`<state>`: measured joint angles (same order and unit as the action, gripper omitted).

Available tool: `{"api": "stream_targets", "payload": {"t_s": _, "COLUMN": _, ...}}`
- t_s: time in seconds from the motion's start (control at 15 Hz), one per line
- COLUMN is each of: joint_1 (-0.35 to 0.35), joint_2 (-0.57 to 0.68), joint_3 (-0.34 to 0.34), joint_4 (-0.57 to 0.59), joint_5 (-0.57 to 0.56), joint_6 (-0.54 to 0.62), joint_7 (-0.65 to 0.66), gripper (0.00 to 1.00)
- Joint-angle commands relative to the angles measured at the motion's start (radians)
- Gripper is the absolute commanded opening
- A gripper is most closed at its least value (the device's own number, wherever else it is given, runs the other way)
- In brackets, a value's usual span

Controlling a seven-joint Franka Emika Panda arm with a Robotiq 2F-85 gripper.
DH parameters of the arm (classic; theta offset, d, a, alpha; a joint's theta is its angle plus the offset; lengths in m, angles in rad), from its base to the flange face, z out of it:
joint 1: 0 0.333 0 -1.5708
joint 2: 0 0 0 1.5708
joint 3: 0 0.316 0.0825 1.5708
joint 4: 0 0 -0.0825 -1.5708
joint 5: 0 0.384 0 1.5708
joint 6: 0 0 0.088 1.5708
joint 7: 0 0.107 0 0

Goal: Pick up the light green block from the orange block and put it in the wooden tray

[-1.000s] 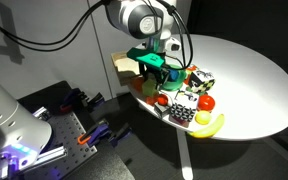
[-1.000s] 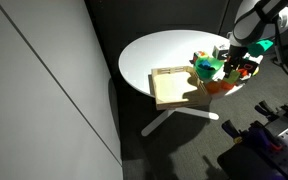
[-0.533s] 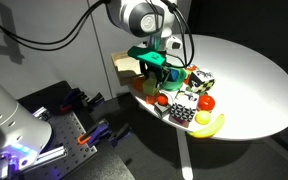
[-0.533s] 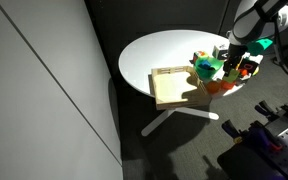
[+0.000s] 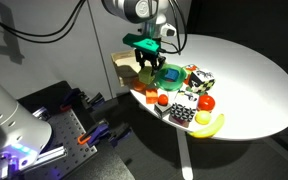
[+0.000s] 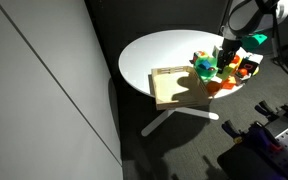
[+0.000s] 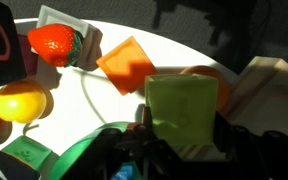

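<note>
Now jaws, clamped on small pale yellow-green block, have risen off small orange block; shallow light-wood tray nxt.

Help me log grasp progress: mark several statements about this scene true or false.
1. The pincer is shut on the light green block. True.
2. The light green block sits on the orange block. False: the pincer holds it, and the orange block's top is bare in the wrist view.
3. A strawberry lies near the orange block. True.
4. The light green block lies in the wooden tray. False: the tray shows no block inside.
5. A banana lies near the edge of the white table. True.
</note>
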<state>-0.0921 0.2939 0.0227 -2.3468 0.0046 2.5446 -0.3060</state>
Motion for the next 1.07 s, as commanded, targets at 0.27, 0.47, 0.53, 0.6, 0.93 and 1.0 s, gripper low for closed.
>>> {"api": "stream_targets", "payload": {"t_s": 0.27, "joint_1": 0.073, "joint_2": 0.002, "joint_3": 0.037, "joint_4": 0.108, "joint_5": 0.029, "joint_6": -0.155, "joint_7": 0.117, "gripper": 0.31}}
{"api": "stream_targets", "payload": {"t_s": 0.47, "joint_1": 0.103, "joint_2": 0.014, "joint_3": 0.044, "joint_4": 0.155, "joint_5": 0.025, "joint_6": -0.19, "joint_7": 0.171, "gripper": 0.31}}
{"api": "stream_targets", "payload": {"t_s": 0.53, "joint_1": 0.112, "joint_2": 0.02, "joint_3": 0.046, "joint_4": 0.17, "joint_5": 0.023, "joint_6": -0.198, "joint_7": 0.187, "gripper": 0.31}}
{"api": "stream_targets", "payload": {"t_s": 0.6, "joint_1": 0.125, "joint_2": 0.028, "joint_3": 0.046, "joint_4": 0.188, "joint_5": 0.016, "joint_6": -0.205, "joint_7": 0.21, "gripper": 0.31}}
{"api": "stream_targets", "payload": {"t_s": 0.93, "joint_1": 0.182, "joint_2": 0.086, "joint_3": 0.046, "joint_4": 0.288, "joint_5": -0.004, "joint_6": -0.245, "joint_7": 0.319, "gripper": 0.31}}
{"api": "stream_targets", "payload": {"t_s": 1.0, "joint_1": 0.195, "joint_2": 0.1, "joint_3": 0.046, "joint_4": 0.312, "joint_5": -0.008, "joint_6": -0.253, "joint_7": 0.341, "gripper": 0.31}}
